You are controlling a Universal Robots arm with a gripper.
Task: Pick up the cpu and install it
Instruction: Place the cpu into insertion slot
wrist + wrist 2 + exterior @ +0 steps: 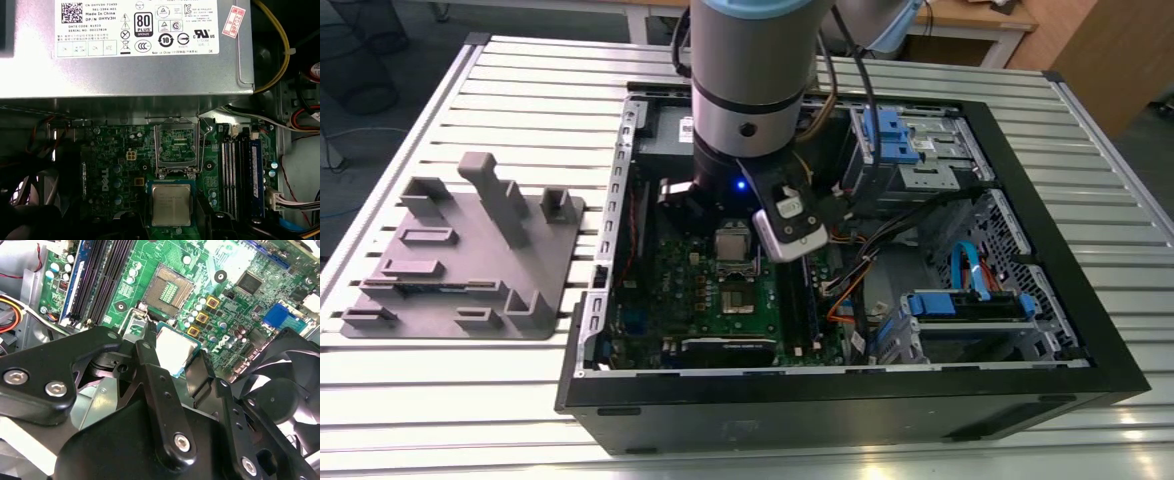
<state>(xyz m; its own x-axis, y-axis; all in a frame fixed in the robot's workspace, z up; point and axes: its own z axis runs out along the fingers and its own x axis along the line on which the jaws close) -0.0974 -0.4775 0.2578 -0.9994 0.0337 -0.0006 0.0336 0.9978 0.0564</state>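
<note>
Over at the exterior view's left there's a grey plastic fixture plate sitting on the slatted metal desk, and just beside it is the open pc case, lying flat with its open side up. The arm hangs straight down into the middle of the case, over the green motherboard. The blue-clipped drive cages are off to the exterior view's right. The cpu is up in the pincer — in the second wrist view the two black fingers are closed in on its opposite edges, so the pincer is only as wide as the chip and has hold of it. The chip is a small flat square with a dull silvery-grey metal lid and a thin teal-green rim all around it. In the first wrist view the cpu shows some faint print on the lid. It looks level, metal side up, hanging above the board rather than resting on it. The socket is just beside it, with its metal retention frame flipped open and the contact field bare — the cpu isn't in it yet. In the first wrist view the socket lies between the chip and the big silver power supply, and the memory slots run alongside. The second wrist view has a black fan near the pincer.
</note>
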